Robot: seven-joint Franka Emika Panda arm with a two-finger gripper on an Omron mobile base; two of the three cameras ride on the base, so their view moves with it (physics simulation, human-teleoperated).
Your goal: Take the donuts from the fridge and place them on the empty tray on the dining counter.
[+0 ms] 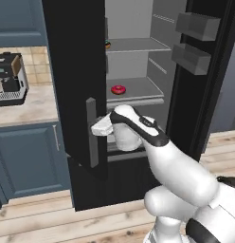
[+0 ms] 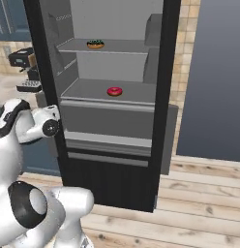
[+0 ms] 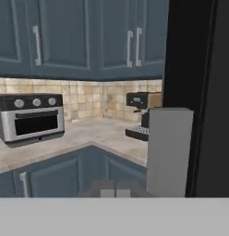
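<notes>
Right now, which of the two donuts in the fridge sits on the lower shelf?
The pink-red donut; the chocolate-iced donut lies one shelf above it, further left in the right base view.

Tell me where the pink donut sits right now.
The pink donut lies on the fridge's lower open shelf, one shelf below the chocolate donut, seen mid-frame in both base views.

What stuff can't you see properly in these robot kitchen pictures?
- Left base view: the sprinkled chocolate donut on the upper shelf peeks out as a sliver; the black fridge door covers the rest.
- Left base view: the gripper's fingertips sit behind its own white hand.
- Right base view: the sprinkles on that donut are too small to count.
- Hand view: the coffee machine is partly hidden by the grey handle.
</notes>
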